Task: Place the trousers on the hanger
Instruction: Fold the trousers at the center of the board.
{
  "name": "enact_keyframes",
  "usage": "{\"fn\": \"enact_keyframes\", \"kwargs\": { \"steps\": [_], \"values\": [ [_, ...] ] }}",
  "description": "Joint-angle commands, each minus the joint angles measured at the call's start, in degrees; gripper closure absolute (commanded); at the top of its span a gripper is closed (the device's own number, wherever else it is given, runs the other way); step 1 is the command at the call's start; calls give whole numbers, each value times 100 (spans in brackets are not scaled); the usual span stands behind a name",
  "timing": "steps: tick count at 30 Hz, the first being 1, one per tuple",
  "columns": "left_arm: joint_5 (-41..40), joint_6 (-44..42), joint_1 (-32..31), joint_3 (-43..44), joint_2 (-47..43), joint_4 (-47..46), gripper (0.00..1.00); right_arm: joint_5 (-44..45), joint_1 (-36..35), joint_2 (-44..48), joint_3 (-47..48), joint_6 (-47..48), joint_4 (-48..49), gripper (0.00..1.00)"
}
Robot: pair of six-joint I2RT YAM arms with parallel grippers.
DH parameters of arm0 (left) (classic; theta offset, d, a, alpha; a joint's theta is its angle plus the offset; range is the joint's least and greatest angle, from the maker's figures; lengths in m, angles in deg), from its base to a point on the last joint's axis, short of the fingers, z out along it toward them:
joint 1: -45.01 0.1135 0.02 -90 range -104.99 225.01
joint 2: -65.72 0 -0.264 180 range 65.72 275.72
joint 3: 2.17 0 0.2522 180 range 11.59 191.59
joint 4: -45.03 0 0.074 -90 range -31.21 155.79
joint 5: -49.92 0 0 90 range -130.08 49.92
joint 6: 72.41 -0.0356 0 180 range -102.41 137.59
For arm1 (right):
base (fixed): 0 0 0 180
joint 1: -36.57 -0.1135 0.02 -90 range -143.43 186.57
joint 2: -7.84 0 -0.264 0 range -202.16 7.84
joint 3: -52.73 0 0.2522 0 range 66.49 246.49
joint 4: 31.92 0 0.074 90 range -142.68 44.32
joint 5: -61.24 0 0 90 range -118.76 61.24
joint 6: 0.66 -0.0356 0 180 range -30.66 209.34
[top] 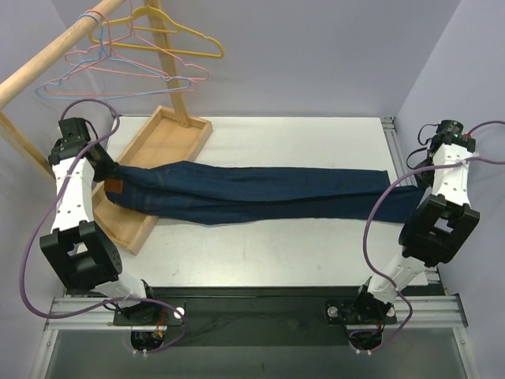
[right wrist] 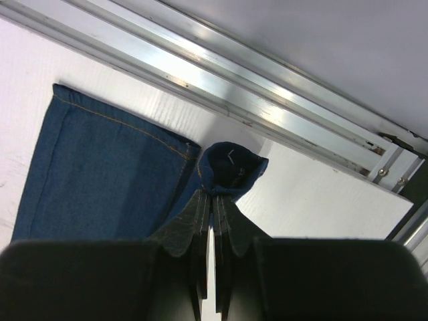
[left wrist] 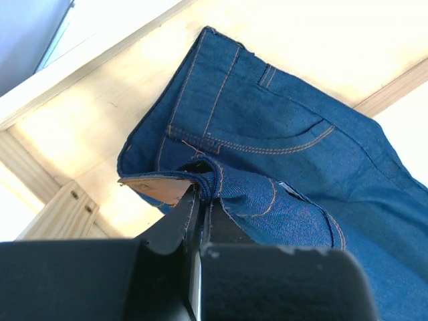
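Observation:
The dark navy trousers (top: 252,192) lie stretched across the table, waist at the left over a wooden tray, leg ends at the right. My left gripper (top: 109,175) is shut on the waistband by the tan leather patch (left wrist: 157,188); the waist (left wrist: 267,114) shows in the left wrist view. My right gripper (top: 426,183) is shut on a bunched leg hem (right wrist: 231,167); the other leg end (right wrist: 100,174) lies flat. The light-blue wire hanger (top: 83,79) hangs on the wooden rail at the top left, among pink ones.
A wooden tray (top: 162,154) lies at the left under the waist. A wooden rail (top: 55,51) on posts carries a yellow hanger (top: 170,35) and pink hangers (top: 138,67). A metal rail (right wrist: 254,100) runs along the table's right edge.

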Motion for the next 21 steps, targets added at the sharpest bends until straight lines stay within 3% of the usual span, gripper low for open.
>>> {"fn": "enact_keyframes", "kwargs": {
  "steps": [1,21],
  "values": [
    [47,124,64,500,248,-500,100,214,-13,-230,478,-113,-12,100],
    [47,326,-32,1186,1346,-553,100,47,-163,-1206,1120,-456,-47,100]
  ]
}}
